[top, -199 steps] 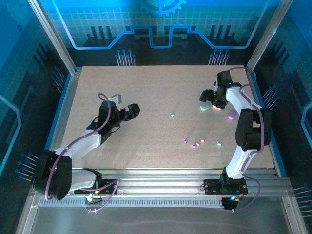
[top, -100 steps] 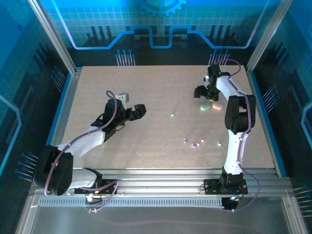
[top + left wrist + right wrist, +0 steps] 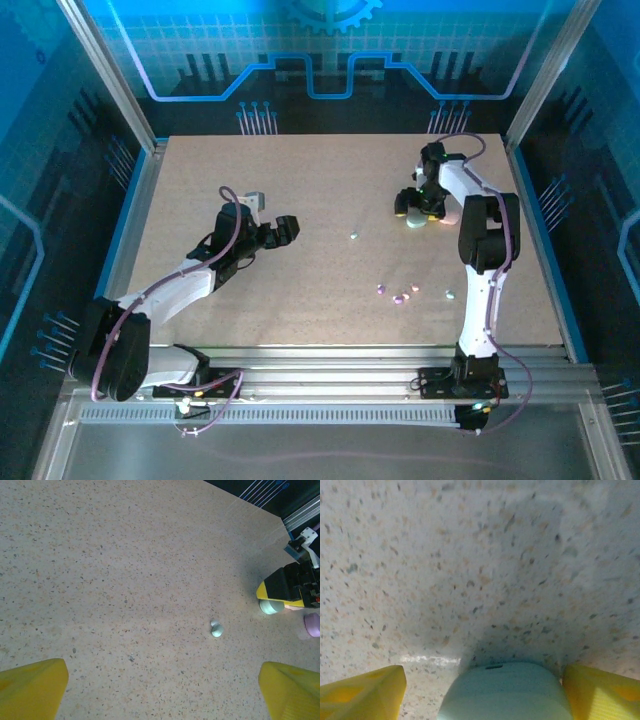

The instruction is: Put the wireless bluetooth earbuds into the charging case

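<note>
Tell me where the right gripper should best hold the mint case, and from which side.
Probably across its middle, one finger on each side wall, coming from above. The mint case lies flat on the table between the open fingers of the right gripper; its edges look rounded, so close low.

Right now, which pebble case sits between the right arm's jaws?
The mint-green case, framed by the yellow jaws. The lilac case lies outside them, off to one side.
</note>
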`<state>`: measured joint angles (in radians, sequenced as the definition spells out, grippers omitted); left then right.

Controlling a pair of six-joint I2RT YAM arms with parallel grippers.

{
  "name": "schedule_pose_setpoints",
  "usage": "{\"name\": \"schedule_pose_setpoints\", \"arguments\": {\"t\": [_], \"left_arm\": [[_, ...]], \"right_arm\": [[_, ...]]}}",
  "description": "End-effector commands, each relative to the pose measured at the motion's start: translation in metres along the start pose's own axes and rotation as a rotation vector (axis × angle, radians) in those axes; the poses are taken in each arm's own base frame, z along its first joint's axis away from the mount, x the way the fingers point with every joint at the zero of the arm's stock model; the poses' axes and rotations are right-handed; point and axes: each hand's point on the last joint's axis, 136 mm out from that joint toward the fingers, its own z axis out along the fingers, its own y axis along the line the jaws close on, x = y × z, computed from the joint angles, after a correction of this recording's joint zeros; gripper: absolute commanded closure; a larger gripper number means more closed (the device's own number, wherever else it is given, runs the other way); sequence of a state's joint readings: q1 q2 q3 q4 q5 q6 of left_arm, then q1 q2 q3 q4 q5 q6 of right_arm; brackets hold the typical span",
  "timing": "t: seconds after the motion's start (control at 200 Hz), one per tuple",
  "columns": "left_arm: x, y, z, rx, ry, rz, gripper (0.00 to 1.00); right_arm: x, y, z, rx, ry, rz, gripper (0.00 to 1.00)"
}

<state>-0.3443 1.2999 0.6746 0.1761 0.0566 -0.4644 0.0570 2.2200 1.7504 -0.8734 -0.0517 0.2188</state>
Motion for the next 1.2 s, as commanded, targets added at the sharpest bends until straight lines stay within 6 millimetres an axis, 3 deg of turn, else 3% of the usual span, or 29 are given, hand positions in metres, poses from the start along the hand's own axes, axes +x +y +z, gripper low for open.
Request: {"name": "schedule_pose_setpoints", "arguments": {"t": [0.0,0.4,0.475,0.655,0.895,1.196], "left_arm": [[-0.012,-0.010,-0.003,0.009,-0.021,0.039,0.01],[-0.014,-0.010,-0.005,0.007,-0.030,0.046,0.01],[-0.014,-0.010,-0.006,0.007,-0.033,0.049,0.01],[-0.015,-0.012,-0.009,0.014,-0.044,0.052,0.01],[-0.016,-0.013,-0.014,0.020,-0.050,0.054,0.01],[-0.015,-0.012,-0.016,0.018,-0.051,0.054,0.01]], "right_arm": [[0.017,0.020,-0.019,-0.071,0.024,-0.026,0.17],[0.046,0.069,-0.035,-0.272,0.042,-0.115,0.15],[0.049,0.066,-0.037,-0.219,0.040,-0.146,0.15],[0.035,0.036,-0.039,0.041,-0.039,-0.257,0.16],[0.023,0.050,-0.028,0.058,-0.058,-0.450,0.21],[0.033,0.060,-0.006,0.040,0.013,-0.518,0.29]]}}
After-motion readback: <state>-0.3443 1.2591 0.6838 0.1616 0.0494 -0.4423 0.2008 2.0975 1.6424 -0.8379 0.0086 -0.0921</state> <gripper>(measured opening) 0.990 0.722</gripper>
